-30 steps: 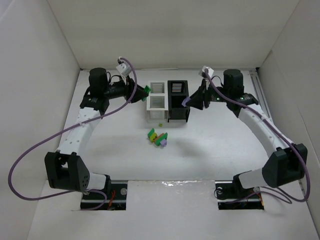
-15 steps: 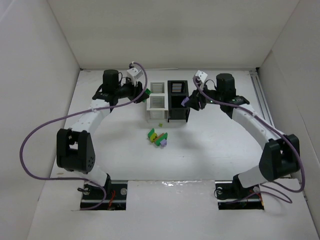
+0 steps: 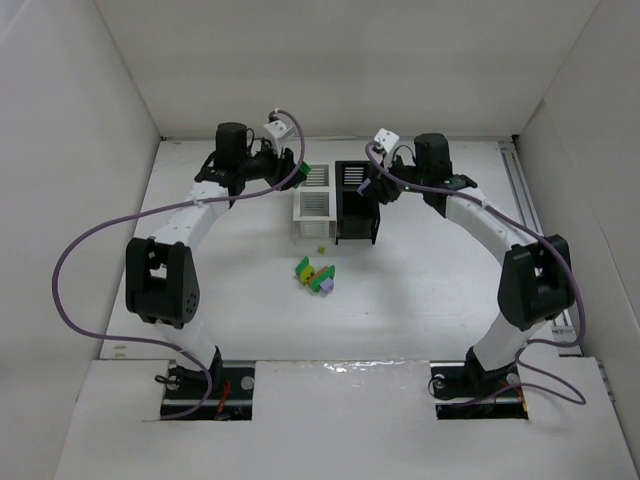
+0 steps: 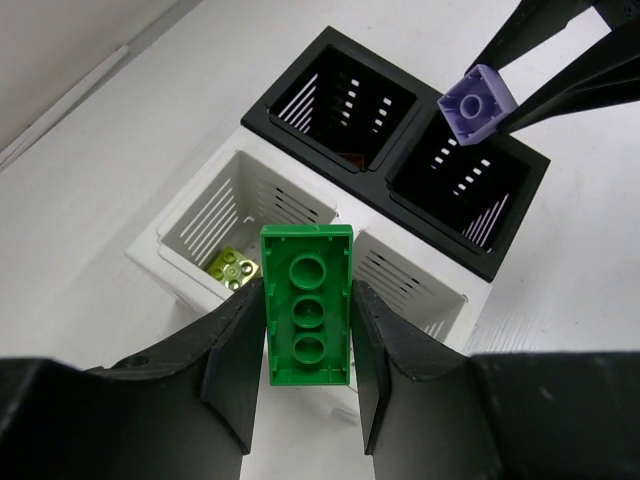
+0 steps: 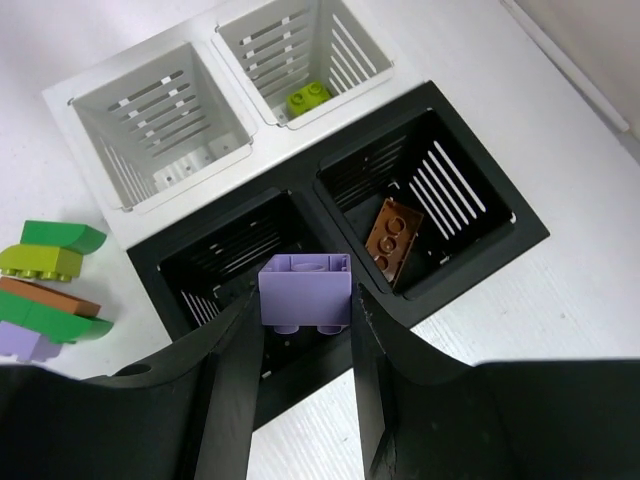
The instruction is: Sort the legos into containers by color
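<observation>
A: What does each claw hold?

B: The left claw (image 4: 308, 320) is clamped on a green brick (image 4: 307, 305), its fingers pressing on the two long sides. The right claw (image 5: 305, 300) is closed on a purple brick (image 5: 304, 290), gripping two opposite sides.

A: How would those bricks handle?

B: Probably very light and fully rigid. The plastic is glossy, so it is likely slick. Flat parallel faces are the sensible hold, because a pinch on a corner could make a piece twist or pop out.

A: Where are they?

B: The green one hangs above the white bins (image 4: 185, 205), where a lime brick (image 4: 232, 270) already lies. The purple one hangs above the black bins (image 5: 484, 165), seemingly over the one without the orange brick (image 5: 394, 240).

A: And the bins themselves?

B: They are hard, square, thin-walled cups with slatted, slightly tapering sides, joined in one block. Near them on the matte white surface (image 3: 420, 290) sits a loose pile (image 3: 315, 274) of studded pieces in green, yellow, orange and purple.
</observation>
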Controlling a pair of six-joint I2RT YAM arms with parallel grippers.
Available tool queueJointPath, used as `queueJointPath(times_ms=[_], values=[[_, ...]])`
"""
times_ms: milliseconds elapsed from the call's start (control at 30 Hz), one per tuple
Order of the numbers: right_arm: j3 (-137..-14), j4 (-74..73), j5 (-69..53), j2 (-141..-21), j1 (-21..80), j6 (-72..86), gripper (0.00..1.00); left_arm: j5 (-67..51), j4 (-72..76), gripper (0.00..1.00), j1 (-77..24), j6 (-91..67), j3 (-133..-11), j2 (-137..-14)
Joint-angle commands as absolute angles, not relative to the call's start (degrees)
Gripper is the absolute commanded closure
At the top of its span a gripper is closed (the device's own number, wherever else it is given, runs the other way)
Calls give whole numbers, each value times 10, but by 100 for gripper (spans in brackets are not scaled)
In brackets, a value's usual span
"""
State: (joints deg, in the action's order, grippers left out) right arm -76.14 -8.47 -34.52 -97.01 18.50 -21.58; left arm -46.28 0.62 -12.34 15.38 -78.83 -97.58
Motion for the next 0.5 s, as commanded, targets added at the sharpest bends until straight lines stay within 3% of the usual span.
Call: queueJointPath(times_ms=[0,167,200,333,467], values=[[-781,-57,-334,-960,201,-246,88,-476,3,100,-131,173,-809,-973],[-756,-68,-319,-944,214,-274,78,-483,3,100,-137,178,-809,-973],[-756,-69,-319,-944,214,-280,65,-483,3,100,-137,185,-809,-978],[-756,-75,-325,-944,214,-280,37,-488,3,100,-148,185,-816,-990],[-756,-75,-325,-924,220,-280,14,-497,3,100,-159,197,-816,-1000]])
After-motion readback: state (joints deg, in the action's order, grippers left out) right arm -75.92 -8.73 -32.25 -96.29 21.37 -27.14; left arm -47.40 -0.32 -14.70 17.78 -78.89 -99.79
